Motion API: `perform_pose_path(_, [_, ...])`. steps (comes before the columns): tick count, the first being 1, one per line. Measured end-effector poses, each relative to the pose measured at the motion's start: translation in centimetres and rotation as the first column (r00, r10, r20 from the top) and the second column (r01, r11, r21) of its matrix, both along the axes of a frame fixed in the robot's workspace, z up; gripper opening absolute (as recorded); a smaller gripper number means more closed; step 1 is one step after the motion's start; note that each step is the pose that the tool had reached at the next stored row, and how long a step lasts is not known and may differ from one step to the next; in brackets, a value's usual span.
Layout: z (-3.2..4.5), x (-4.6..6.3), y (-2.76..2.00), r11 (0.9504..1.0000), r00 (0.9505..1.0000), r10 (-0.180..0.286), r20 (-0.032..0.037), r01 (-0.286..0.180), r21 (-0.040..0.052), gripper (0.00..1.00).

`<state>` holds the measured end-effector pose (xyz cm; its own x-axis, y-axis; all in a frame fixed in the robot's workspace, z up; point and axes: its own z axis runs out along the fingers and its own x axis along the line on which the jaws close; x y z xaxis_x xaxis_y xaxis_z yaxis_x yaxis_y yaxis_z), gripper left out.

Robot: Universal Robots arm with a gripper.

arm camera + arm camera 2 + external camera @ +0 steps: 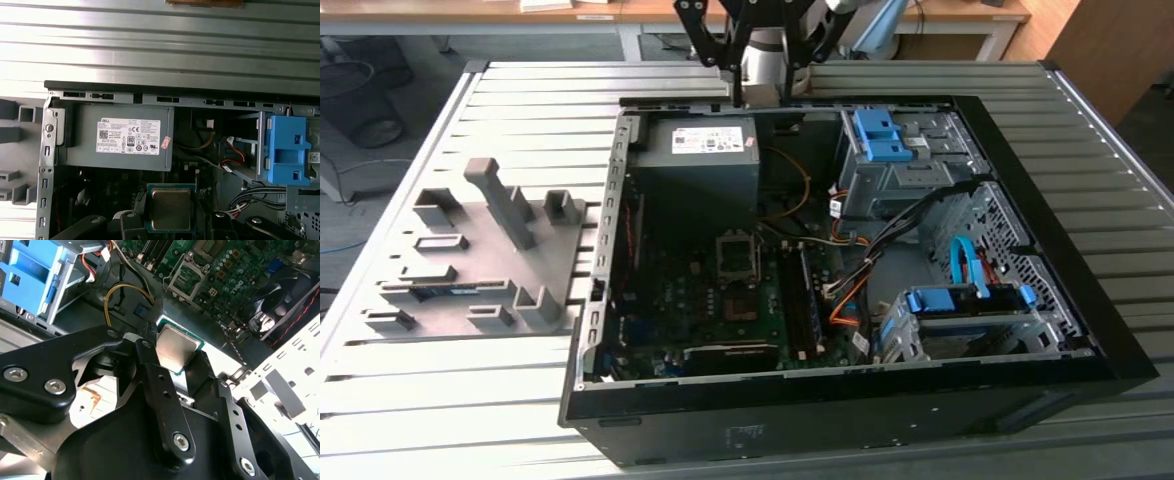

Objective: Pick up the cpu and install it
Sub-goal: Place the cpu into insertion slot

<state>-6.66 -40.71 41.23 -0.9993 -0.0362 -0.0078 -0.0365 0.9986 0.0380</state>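
The cpu (pixel 175 346) (pixel 171 208), a small square chip with a silvery top and green edge, sits between two black fingers (pixel 150 365) in both wrist views. My gripper (pixel 176 354) (pixel 171 220) is shut on it. In the exterior view the gripper (pixel 757 85) hangs over the far rim of the open computer case (pixel 1067 300), above the grey power-supply box (pixel 700 150). The open processor socket (pixel 736 258) (pixel 187 277) lies on the motherboard, apart from the chip and nearer the case's middle.
A grey fixture block (pixel 480 250) with upright holders stands on the slatted table at the exterior view's left. Inside the case are blue drive caddies (pixel 881 135) (pixel 285 150), loose cables (pixel 854 280), a fan (pixel 285 290) and a memory stick (pixel 801 300).
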Motion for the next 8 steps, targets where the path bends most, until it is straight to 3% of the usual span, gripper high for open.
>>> perform_pose_path(8, [-0.66, 0.0, -0.45, 1.0, 1.0, 0.0, -0.0001, 0.0, -0.0002, 0.47])
